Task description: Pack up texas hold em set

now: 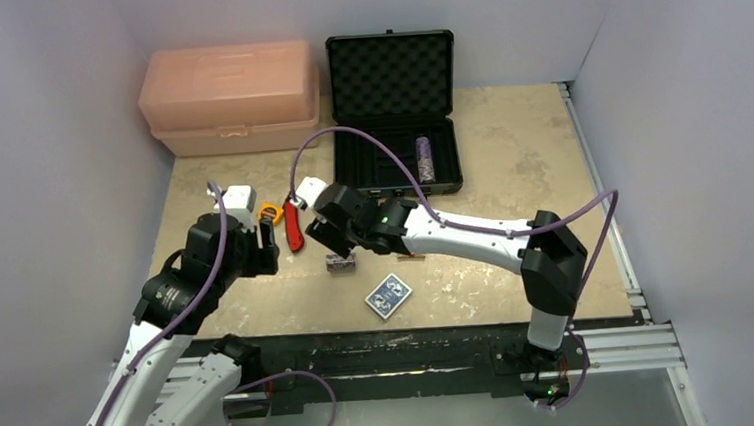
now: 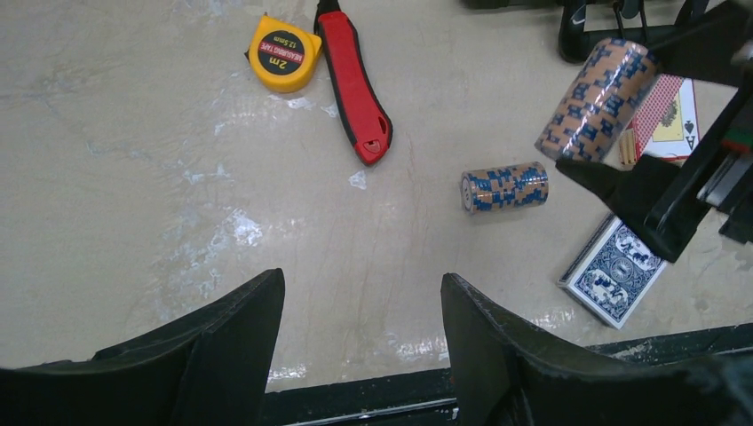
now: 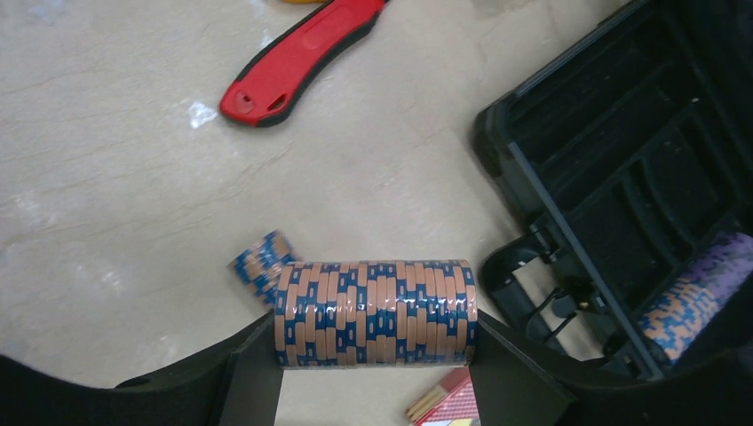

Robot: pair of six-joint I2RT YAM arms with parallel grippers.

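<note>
The black briefcase (image 1: 391, 72) lies open at the back, with two chip stacks end to end in its tray; the right wrist view shows the case (image 3: 622, 151) and those stacks (image 3: 697, 297). My right gripper (image 1: 335, 238) is shut on a third chip stack (image 3: 375, 312), held sideways above the table, also visible in the left wrist view (image 2: 598, 99). A fourth stack (image 2: 504, 187) lies on its side on the table below it (image 1: 340, 264). The blue deck (image 1: 388, 294) lies near the front edge. The red deck (image 2: 666, 115) lies under the right arm. My left gripper (image 2: 362, 306) is open and empty, left of these.
A red utility knife (image 1: 295, 226) and a yellow tape measure (image 1: 270, 213) lie between the two grippers. A pink plastic toolbox (image 1: 230, 98) stands at the back left. Walls close in both sides. The table's front edge (image 2: 373, 390) is right below my left gripper.
</note>
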